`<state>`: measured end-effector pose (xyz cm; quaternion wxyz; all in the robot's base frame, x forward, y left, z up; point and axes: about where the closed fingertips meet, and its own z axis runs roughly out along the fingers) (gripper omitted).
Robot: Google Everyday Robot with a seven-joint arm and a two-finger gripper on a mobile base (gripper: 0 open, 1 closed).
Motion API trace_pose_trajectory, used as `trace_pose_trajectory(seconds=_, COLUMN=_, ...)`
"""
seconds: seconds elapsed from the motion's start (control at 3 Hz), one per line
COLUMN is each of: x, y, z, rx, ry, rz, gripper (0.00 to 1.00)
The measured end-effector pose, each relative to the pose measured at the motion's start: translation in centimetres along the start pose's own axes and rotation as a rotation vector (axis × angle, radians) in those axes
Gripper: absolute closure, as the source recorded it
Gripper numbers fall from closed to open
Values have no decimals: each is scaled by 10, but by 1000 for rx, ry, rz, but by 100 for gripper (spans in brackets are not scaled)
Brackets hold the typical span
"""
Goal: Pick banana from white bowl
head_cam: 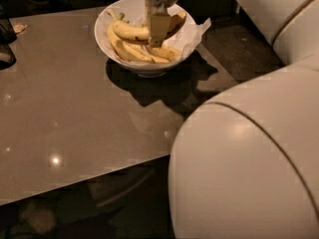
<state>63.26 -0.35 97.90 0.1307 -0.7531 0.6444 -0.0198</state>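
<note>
The white bowl (pixel 149 67) stands at the far end of the brown table, lined with crumpled white paper (pixel 197 30). Several bananas lie in it. The short yellow banana (pixel 128 32) lies crosswise on top of the longer pale ones (pixel 135 54). My gripper (pixel 158 30) comes straight down from the top edge into the bowl. Its fingers (pixel 159 24) are closed around the banana's middle, which they hide.
The glossy brown table (pixel 75 118) stretches toward me, with its near edge at the lower left. My arm's large white body (pixel 249 173) fills the right and lower right. Dark objects (pixel 6 39) sit at the table's left edge.
</note>
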Motion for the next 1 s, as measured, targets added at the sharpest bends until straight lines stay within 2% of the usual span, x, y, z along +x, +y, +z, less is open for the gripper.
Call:
trace_pose_trajectory(seconds=0.33, x=-16, y=16, z=-3, rx=-29, ry=-24, rz=-26, gripper=100)
trace_pose_trajectory(seconds=0.67, x=-40, y=41, z=-1, rx=-68, ry=-99, rz=-51, gripper=100)
trace_pose_trajectory(seconds=1.0, x=-42, y=36, z=1, rx=-52, ry=-104, rz=-51, gripper=100)
